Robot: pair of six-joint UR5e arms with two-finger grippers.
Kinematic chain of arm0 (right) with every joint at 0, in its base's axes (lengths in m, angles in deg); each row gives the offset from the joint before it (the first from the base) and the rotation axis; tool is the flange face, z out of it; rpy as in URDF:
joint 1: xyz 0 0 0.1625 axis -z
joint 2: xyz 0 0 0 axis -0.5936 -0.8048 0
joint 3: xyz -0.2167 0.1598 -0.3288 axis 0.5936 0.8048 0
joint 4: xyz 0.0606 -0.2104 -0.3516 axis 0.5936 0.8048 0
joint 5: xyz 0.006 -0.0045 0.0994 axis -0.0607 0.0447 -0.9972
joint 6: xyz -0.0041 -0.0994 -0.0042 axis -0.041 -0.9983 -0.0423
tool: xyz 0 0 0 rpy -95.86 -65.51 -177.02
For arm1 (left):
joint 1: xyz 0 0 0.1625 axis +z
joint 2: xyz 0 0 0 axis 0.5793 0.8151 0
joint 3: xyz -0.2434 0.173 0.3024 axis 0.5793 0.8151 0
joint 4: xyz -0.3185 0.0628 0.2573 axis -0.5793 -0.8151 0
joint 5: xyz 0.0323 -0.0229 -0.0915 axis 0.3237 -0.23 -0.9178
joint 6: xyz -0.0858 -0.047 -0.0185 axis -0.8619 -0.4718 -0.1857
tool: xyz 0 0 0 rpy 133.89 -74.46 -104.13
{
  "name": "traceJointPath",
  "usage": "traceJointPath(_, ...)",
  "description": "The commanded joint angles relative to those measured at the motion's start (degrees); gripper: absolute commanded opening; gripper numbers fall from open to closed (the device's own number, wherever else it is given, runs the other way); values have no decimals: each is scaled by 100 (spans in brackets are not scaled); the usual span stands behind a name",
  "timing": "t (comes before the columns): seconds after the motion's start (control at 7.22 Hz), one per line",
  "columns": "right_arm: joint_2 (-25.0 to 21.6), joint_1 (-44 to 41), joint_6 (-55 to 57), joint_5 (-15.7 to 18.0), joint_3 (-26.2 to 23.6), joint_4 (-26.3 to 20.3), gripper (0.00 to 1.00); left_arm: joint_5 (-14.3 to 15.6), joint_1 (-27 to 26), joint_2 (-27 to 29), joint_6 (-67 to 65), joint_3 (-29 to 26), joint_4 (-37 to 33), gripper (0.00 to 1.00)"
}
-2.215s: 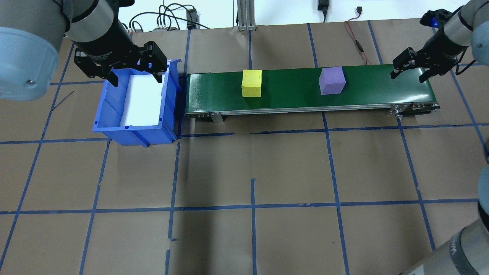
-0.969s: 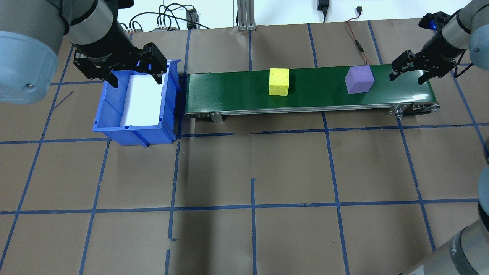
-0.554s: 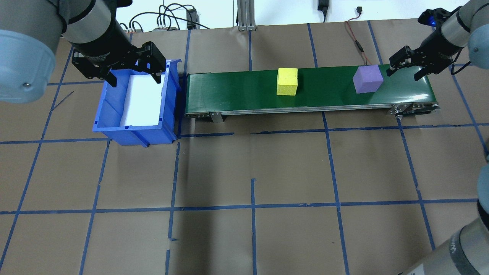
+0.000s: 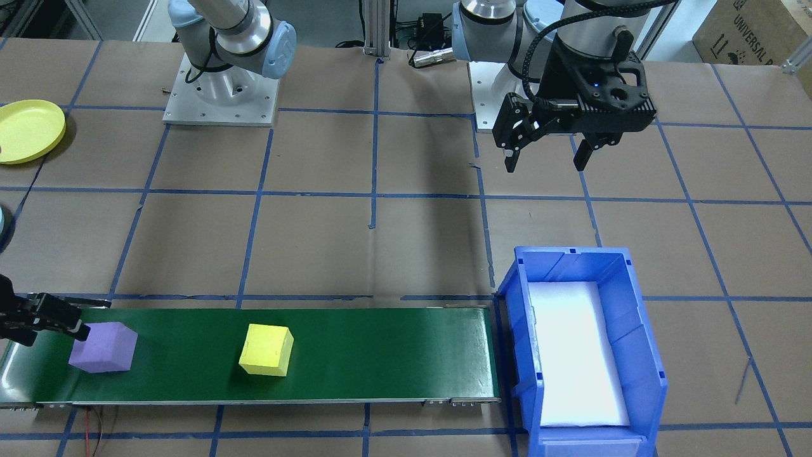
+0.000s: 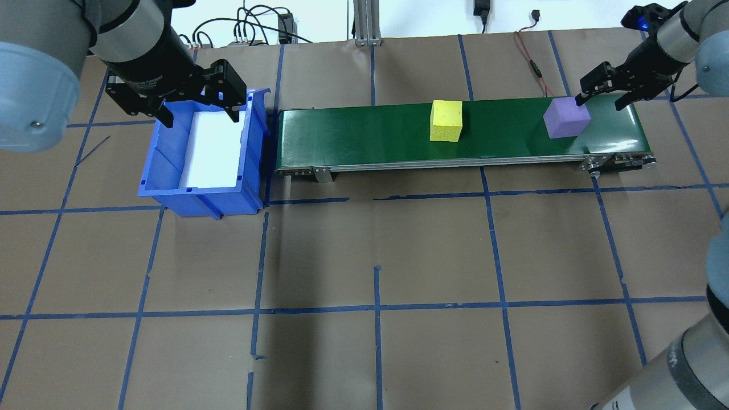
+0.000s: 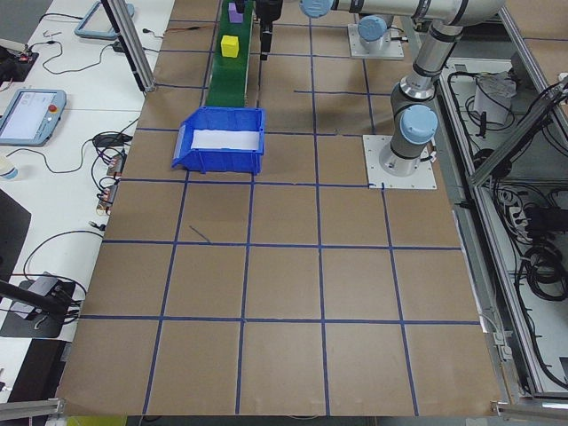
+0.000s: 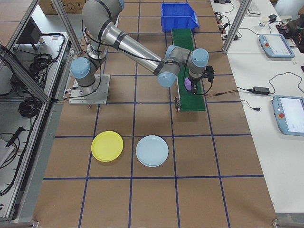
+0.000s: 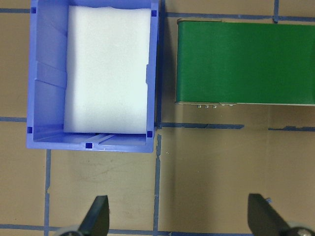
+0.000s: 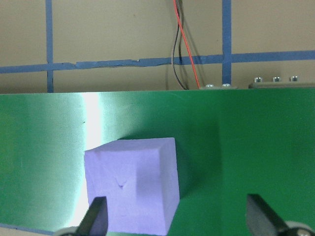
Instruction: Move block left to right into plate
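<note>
A: Nearest in the front-facing view, along its lower edge, what lies there?

B: A green conveyor belt [image 4: 380, 355] on the table [image 4: 380, 254]. On it a purple block [image 4: 103, 355] sits at the lower left and a yellow block [image 4: 267, 350] a little to its right, well apart from it. At the belt's right end stands a blue bin [image 4: 641, 330] with a white foam pad [image 4: 574, 355] on its floor.

A: And the right gripper?

B: The right gripper [image 5: 607, 95] hangs at the upper right of the overhead view with its jaws spread wide. One fingertip is at the purple block's upper corner; whether it touches I cannot tell. The right wrist view shows the block at lower left, before the left fingertip [image 9: 94, 216], not centred between the two, and nothing is gripped.

A: The left gripper?

B: The left gripper [image 5: 196, 114] is at the upper left of the overhead view, above the far end of the bin, jaws apart and holding nothing. Its wrist camera looks straight down on the bin and the belt's bare end.

A: Where is the plate?

B: The yellow plate [image 4: 28, 130] lies on the table at the far left edge of the front-facing view, well away from the belt. In the right side view it sits at lower left beside a pale blue plate [image 7: 152, 150], the two close but apart. Neither has anything on it.
</note>
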Motion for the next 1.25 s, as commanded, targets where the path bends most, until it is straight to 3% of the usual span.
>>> traceJointPath(0.0, 24, -3, -29, -1, -7, -80, 100, 2, 0, -1, 2, -11, 0, 100)
traceJointPath(0.55, 181, -3, -11, 174, -8, 51, 100, 2, -9, 17, 2, -20, 8, 100)
traceJointPath(0.69, 251, 5, -2, 305, -25, 382, 87, 2, -9, 17, 2, -28, 9, 100)
traceJointPath(0.83, 270, 6, -2, 428, -60, 612, 59, 2, -9, 17, 2, -28, 9, 100)
traceJointPath(0.97, 322, 6, 7, 691, -43, 675, 45, 2, -9, 17, 2, -28, 0, 100)
traceJointPath(1.11, 270, 6, 7, 1059, -25, 928, 42, 2, -9, 17, 2, -28, 0, 100)
